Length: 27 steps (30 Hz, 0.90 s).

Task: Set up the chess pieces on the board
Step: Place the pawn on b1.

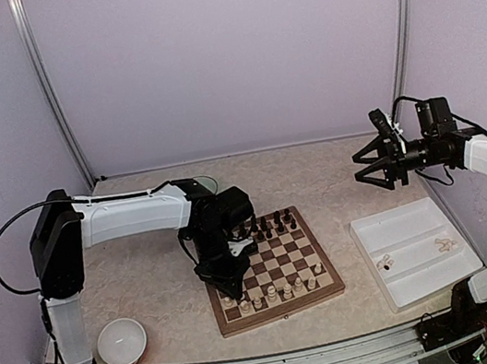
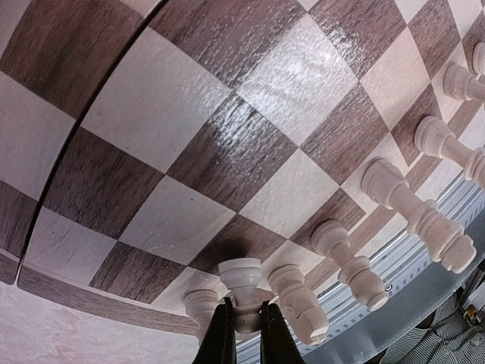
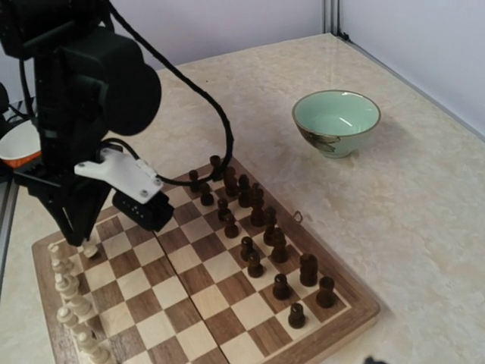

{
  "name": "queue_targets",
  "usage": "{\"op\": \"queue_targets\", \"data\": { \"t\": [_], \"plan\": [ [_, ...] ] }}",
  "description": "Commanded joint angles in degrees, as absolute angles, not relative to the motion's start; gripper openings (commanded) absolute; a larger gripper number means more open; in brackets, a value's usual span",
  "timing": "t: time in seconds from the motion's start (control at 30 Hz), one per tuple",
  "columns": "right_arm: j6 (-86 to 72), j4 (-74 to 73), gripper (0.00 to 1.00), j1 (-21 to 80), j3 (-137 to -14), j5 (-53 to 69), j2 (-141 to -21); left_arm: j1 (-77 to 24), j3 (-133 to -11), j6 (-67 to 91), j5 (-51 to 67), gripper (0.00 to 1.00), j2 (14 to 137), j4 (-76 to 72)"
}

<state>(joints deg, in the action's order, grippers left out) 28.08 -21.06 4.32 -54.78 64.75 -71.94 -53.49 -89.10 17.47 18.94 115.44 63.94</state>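
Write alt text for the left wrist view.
The left gripper pinches a cream chess piece at the checkered board's edge, seen close up. More cream pieces stand in a row beside it along that edge.

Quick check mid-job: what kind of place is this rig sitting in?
Most likely a lab robot cell, not a home: plain panel walls on metal posts enclose the table, and an aluminium rail runs along its near edge.

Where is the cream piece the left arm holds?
Bottom centre of the left wrist view: the cream piece is between the left gripper's jaws at the board's near-left corner, beside other cream pieces.
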Motion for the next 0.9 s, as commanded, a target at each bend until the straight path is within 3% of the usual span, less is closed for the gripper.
{"op": "queue_targets", "data": {
  "t": [0.0,0.2,0.57,0.87],
  "plan": [
    [29.0,-22.2,0.67,3.9,-54.6,66.3,-71.5,-53.9,-90.3,16.4,19.9,0.02,116.3,64.1],
    [29.1,-22.4,0.67,3.9,-54.6,66.5,-71.6,-53.9,-90.1,16.4,20.0,0.02,116.2,64.1],
    [29.1,-22.4,0.67,3.9,-54.6,66.6,-71.5,-54.0,-90.9,16.6,19.2,0.19,116.1,64.0],
    [29.1,-22.4,0.67,3.9,-54.6,66.8,-71.5,-54.1,-91.3,16.6,18.9,0.21,116.2,64.1]
  ]
}}
